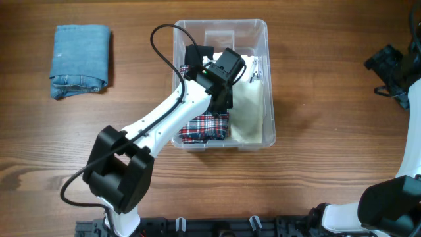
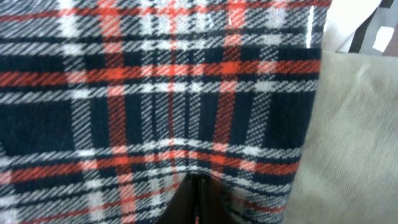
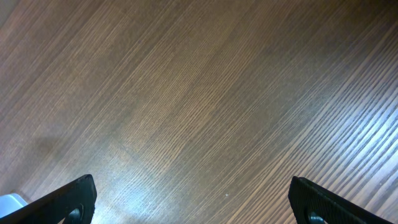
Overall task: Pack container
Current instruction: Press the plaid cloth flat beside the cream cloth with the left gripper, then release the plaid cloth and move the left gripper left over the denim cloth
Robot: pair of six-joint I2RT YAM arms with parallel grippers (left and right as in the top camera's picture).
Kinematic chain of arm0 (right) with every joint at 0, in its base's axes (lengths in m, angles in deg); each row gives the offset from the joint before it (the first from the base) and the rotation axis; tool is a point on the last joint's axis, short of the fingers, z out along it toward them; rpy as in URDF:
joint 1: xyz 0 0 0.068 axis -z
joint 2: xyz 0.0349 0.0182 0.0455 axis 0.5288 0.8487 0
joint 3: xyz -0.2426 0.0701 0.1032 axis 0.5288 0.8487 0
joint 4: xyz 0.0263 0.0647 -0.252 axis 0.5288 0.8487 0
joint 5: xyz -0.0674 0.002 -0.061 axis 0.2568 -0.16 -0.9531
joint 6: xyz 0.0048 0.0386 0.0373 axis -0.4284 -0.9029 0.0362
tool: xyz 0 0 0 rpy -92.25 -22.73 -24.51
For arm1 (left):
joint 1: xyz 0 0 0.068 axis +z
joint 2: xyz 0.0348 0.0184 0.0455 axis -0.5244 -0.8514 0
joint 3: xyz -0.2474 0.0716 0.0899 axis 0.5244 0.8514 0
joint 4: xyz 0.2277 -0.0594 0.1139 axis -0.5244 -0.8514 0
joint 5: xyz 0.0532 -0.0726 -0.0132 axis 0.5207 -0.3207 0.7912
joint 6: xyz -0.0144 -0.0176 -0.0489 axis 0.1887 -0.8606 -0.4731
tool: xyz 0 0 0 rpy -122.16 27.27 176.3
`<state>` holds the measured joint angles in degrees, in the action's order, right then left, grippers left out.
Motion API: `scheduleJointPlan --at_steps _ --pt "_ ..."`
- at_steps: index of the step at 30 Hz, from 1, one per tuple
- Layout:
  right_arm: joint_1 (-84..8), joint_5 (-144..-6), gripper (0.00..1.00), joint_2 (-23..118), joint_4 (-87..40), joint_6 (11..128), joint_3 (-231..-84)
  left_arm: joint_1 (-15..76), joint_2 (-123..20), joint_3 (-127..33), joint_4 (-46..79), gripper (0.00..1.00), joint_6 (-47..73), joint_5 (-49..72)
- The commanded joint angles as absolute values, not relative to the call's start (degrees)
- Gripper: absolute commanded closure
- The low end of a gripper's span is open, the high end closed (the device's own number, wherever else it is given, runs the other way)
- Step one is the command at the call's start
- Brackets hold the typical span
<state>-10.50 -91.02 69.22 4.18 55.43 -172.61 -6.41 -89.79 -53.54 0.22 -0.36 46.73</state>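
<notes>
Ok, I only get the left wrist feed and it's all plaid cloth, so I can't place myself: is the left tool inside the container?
Observer: Yes, the left tool is down inside the container, shut, tips on the plaid garment in its left half.
Operator: Anything outside it?
Observer: One folded denim piece on the table, left of the container.
Operator: And the right tool?
Observer: The right tool is open, over bare table, far right of the container.
</notes>
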Motion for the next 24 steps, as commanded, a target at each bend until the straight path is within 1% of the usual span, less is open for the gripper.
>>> scheduleJointPlan --at_steps 1,6,7,8,9,12,15,16,18,19,24 --pt "-10.26 -90.58 0.0 69.7 4.08 54.73 -172.2 -6.87 -91.76 -53.3 2.91 0.96 -0.87 45.66" --pt "-10.26 -90.58 0.0 69.7 4.08 54.73 -172.2 -6.65 -87.8 -55.92 3.48 0.96 -0.65 49.24" --pt "-10.26 -90.58 0.0 69.7 4.08 54.71 -172.2 -6.67 -86.93 -56.49 3.44 0.94 -0.6 50.44" --pt "-10.26 -90.58 0.0 69.7 4.08 54.73 -172.2 -6.67 -85.35 -57.36 3.48 0.89 0.62 52.34" --pt "-10.26 -90.58 0.0 69.7 4.08 54.73 -172.2 -6.65 -83.14 -58.39 3.48 0.78 2.74 55.16" --pt "-10.26 -90.58 0.0 69.7 4.08 54.73 -172.2 -6.46 -79.69 -59.11 3.55 0.62 4.07 61.74" --pt "-10.26 -90.58 0.0 69.7 4.08 54.75 -172.2 -4.86 -76.08 -59.11 3.63 0.39 4.1 68.78" --pt "-10.26 -90.58 0.0 69.7 4.08 54.73 -172.2 -3.85 -75.19 -59.11 3.63 0.3 4.1 70.35" --pt "-10.26 -90.58 0.0 69.7 4.08 54.73 -172.2 -1.45 -74.12 -59.11 3.72 0.02 5.25 72.02" --pt "-10.26 -90.58 0.0 69.7 4.08 54.73 -172.2 0.08 -73.83 -59.11 3.89 0.0 6.59 71.97" --pt "-10.26 -90.58 0.0 69.7 4.08 54.73 -172.2 10.68 -74.82 -59.07 4.38 0.0 9.91 71.97"
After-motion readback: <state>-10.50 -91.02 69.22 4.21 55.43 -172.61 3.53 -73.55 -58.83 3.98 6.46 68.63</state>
